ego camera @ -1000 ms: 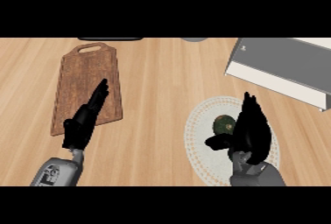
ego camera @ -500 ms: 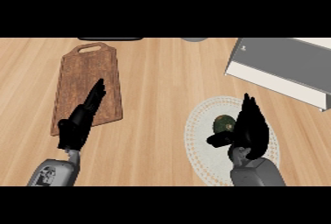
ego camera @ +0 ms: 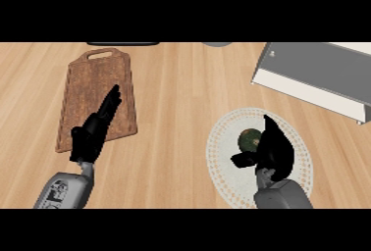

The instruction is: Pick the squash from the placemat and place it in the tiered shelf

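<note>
right hand [ego camera: 274,149] lowered; squash [ego camera: 250,139] beside fingers [ego camera: 271,128].

Wood counter [ego camera: 181,98], seen from above. Round pale woven placemat [ego camera: 225,147] at lower right w/ dark green squash [ego camera: 250,138] on it. Right hand [ego camera: 274,149] over mat, fingers starting to curl, just beside squash on its right; thumb toward squash, contact unclear. Left hand [ego camera: 94,130] open, fingers up, resting over brown cutting board [ego camera: 91,88] at left. Grey-white tiered shelf [ego camera: 315,78] at upper right, apart from mat.
</note>
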